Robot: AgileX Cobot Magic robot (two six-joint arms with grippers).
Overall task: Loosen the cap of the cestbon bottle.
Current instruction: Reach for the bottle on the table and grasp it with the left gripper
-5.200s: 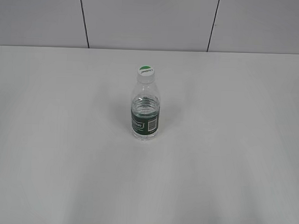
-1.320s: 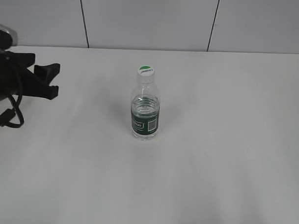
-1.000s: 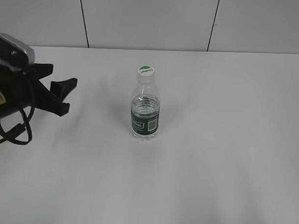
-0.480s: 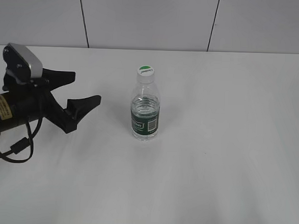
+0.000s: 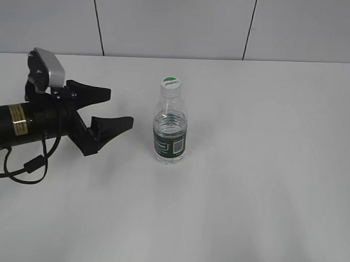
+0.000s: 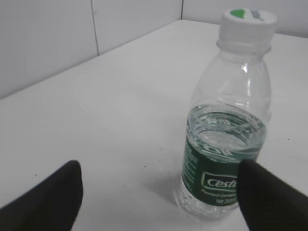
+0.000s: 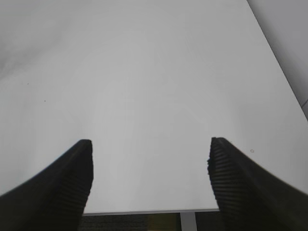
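Note:
The cestbon bottle (image 5: 170, 131) stands upright in the middle of the white table, clear with a dark green label band; it also shows in the left wrist view (image 6: 226, 144). Its white cap (image 5: 171, 85) with a green half sits on the neck and shows in the left wrist view (image 6: 249, 23). My left gripper (image 5: 115, 109) is open and empty, a short way left of the bottle, jaws pointing at it; in the left wrist view (image 6: 159, 192) the bottle stands just beyond the right jaw. My right gripper (image 7: 149, 168) is open and empty over bare table, out of the exterior view.
The white table (image 5: 265, 186) runs back to a grey panelled wall (image 5: 167, 21). The right wrist view shows the table's edge (image 7: 144, 211) just below the jaws.
My left arm has come in from the left edge and moved right toward the bottle, jaws open. The bottle has not moved.

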